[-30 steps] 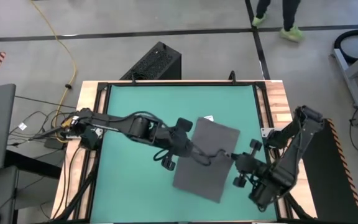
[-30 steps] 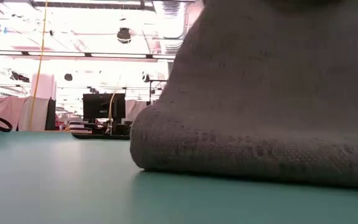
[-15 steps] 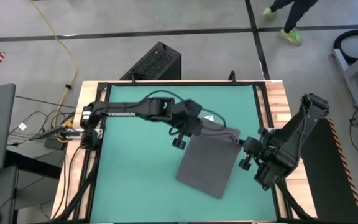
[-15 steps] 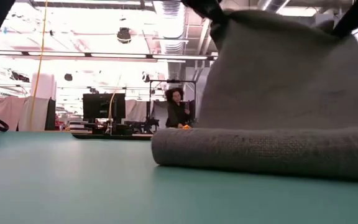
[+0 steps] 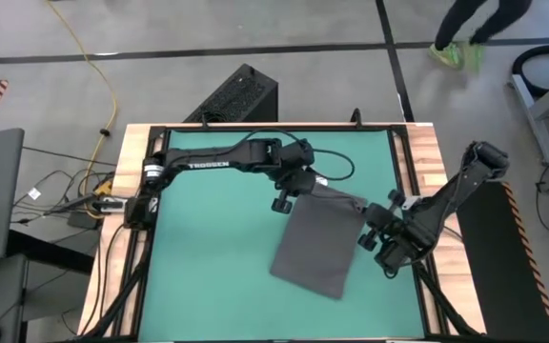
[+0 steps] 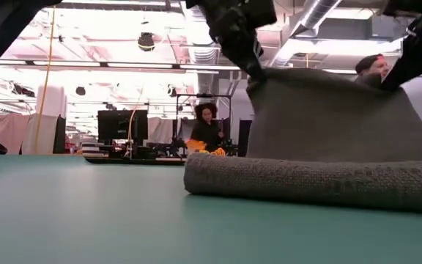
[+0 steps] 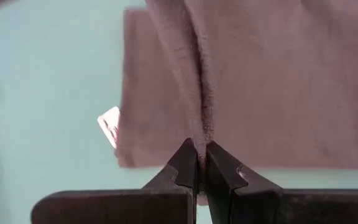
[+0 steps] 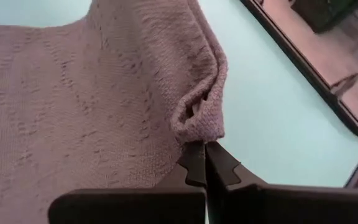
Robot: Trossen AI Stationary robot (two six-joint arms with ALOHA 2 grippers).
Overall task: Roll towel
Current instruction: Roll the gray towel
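Moved: both arms have drawn back toward the far edge of the green worktop point(image 5: 208, 238) compared with a second ago, and in the low view the bulging cloth that filled the picture has settled into a low fold with a raised sheet behind it.
Towel: the plain dark grey soft towel point(image 5: 317, 243) lies right of the worktop's middle, its near part flat and its far edge lifted.
Tag: a small white tag point(image 7: 109, 123) shows at one edge in the left wrist view.
Left gripper: the left gripper point(image 5: 298, 183) is at the towel's far-left corner, its dark fingers point(image 7: 188, 163) pinched together on a ridge of the cloth.
Right gripper: the right gripper point(image 5: 377, 221) is at the far-right corner, near the worktop's right edge, its fingers point(image 8: 194, 163) clamped on a bunched corner.
Progress: early, by my reading; the towel looks folded into a narrower panel, with a rounded fold along its near edge point(image 6: 313, 183), but no wound roll shows.
Left to do: likely lay the held edge down and roll the length up.
Room: a person point(image 6: 207, 132) sits beyond the table in the low view.
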